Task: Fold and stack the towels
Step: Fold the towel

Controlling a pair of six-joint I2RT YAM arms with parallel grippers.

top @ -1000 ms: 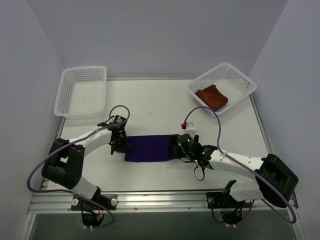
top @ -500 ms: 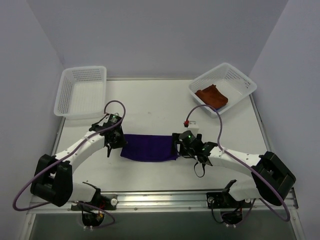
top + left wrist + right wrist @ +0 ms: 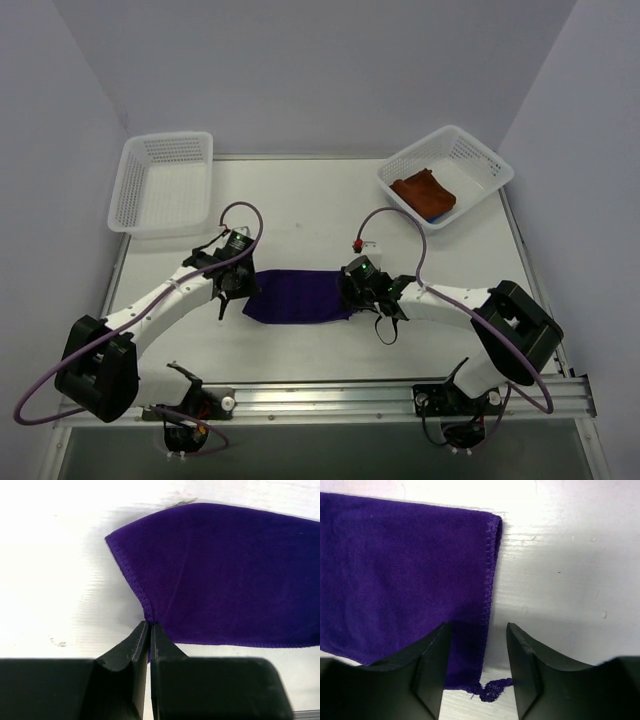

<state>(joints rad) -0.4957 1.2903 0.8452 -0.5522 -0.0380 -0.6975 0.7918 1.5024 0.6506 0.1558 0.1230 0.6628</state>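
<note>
A purple towel (image 3: 298, 297) lies folded into a strip on the white table, between the two arms. My left gripper (image 3: 238, 296) is shut on the towel's left hem (image 3: 146, 611), which bunches up at the fingertips in the left wrist view. My right gripper (image 3: 353, 291) stands over the towel's right end. Its jaws are apart, with the stitched right edge (image 3: 490, 580) and a loose corner tuft (image 3: 495, 687) lying between them. A rust-orange towel (image 3: 423, 191) lies crumpled in the right basket.
A white mesh basket (image 3: 128, 190) stands at the back left with nothing in it. The basket at the back right (image 3: 486, 160) holds the orange towel over something blue. Cables loop above both wrists. A metal rail runs along the near table edge.
The left gripper is still at the towel's left end, and the strip is about as long as before. The right gripper has slid left onto the right end and its jaws have narrowed.
</note>
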